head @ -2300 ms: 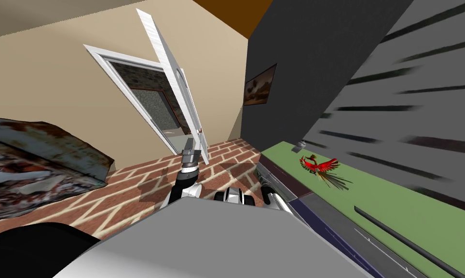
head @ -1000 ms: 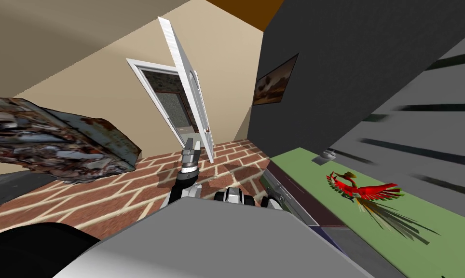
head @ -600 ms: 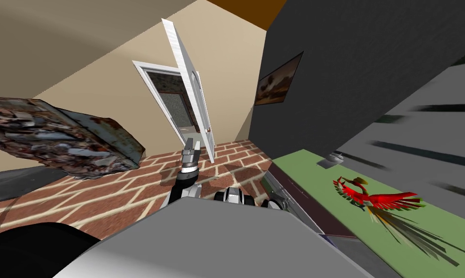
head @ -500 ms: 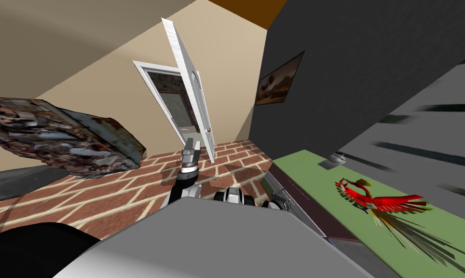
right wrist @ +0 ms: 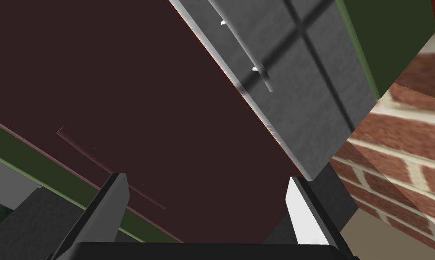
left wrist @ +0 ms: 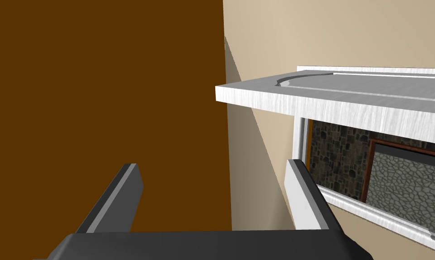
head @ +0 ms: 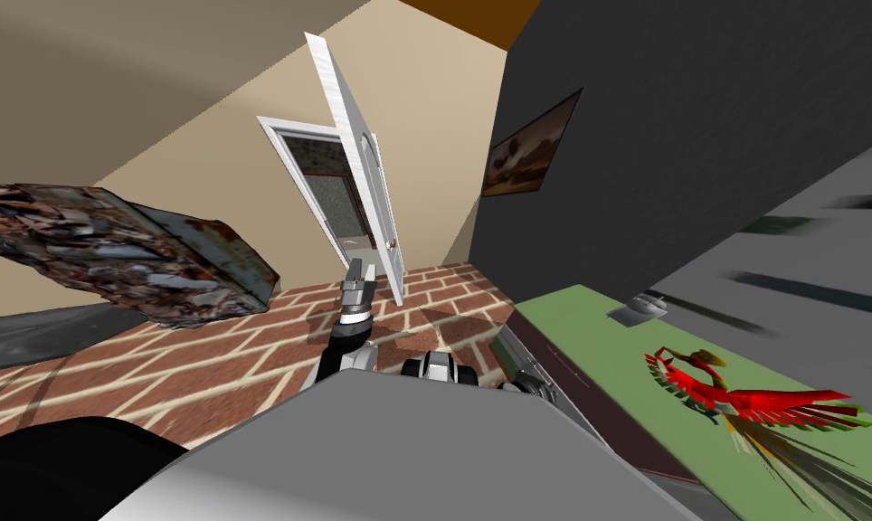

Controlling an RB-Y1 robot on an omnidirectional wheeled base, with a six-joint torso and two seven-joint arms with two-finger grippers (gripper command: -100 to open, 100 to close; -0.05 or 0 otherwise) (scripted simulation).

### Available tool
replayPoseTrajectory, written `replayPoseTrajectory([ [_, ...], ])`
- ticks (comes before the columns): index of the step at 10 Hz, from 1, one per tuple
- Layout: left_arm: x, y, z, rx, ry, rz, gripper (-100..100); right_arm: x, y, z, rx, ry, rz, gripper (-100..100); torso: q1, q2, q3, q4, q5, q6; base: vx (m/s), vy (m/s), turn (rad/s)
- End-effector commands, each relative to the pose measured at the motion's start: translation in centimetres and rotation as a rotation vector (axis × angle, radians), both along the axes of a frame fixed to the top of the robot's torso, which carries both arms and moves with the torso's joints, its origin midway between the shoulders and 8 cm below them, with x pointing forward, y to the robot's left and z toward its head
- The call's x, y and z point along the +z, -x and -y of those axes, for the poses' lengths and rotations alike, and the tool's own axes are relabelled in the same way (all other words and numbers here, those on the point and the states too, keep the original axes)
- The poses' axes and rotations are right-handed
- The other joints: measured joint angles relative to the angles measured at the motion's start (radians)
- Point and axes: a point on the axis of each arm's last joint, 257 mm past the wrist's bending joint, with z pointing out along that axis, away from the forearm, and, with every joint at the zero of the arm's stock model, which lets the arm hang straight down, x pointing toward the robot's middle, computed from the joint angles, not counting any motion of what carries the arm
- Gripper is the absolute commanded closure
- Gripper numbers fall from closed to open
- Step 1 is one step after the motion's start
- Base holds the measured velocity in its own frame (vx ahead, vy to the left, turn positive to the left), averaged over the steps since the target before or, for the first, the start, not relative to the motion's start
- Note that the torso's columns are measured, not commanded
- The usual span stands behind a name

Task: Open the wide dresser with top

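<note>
At the head view's lower right lies the green-topped dresser (head: 581, 318), its dark maroon front (right wrist: 298, 85) facing the right gripper (right wrist: 205, 178), fingers apart; the left gripper (head: 359, 269), centre frame, is likewise spread.

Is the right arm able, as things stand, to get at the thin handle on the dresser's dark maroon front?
Probably yes. The right gripper, jaws open, faces the dresser's dark maroon front, and nothing lies between it and the thin handle, which it does not yet touch.
</note>
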Motion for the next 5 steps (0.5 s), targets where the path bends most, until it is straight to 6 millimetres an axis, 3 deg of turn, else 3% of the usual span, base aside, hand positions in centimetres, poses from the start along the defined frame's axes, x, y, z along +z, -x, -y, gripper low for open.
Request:
replayPoseTrajectory([
  [1, 0.0, 0.0, 0.0, 0.000, 0.000, 0.000, 0, 0.5, 1.8, 1.0, -0.016, 0.082, -0.051, -100, 0.000, 0.000, 0.000, 0.000, 0.000, 0.000, 0.049, -0.029, 0.041],
  [5, 0.0, 0.0, 0.0, 0.000, 0.000, 0.000, 0, 1.6, 4.1, 2.7, -0.031, 0.207, -0.125, -100, -0.001, 0.001, 0.001, 0.000, 0.000, 0.000, 0.050, -0.034, 0.050],
])
